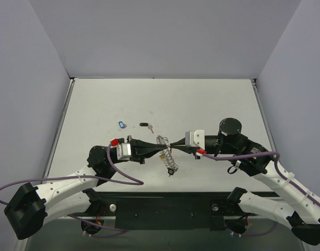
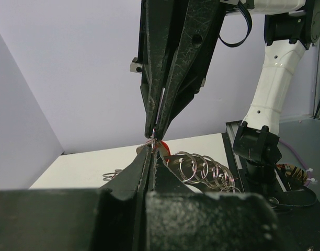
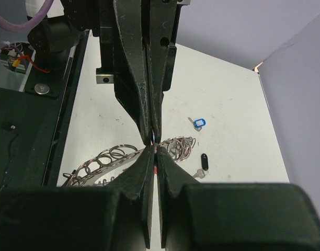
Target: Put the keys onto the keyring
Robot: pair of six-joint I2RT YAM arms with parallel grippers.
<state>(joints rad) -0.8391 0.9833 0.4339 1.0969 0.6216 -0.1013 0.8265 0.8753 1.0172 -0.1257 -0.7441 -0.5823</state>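
Our left gripper (image 1: 164, 148) and right gripper (image 1: 173, 143) meet tip to tip, each pressed together; a small red bit (image 2: 163, 147) shows at the tips, though we cannot tell which one pinches it. The keyring (image 3: 112, 157) sprawls just below, midway along the counter's (image 1: 212, 99) near edge. If either pulls unevenly, we risk the red bit slipping free or the ring dragging away.

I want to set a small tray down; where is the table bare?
Bare: the far half of the table, from the back wall to the blue key and black key. Crowded: near middle, where left gripper and right gripper meet at the keyring.
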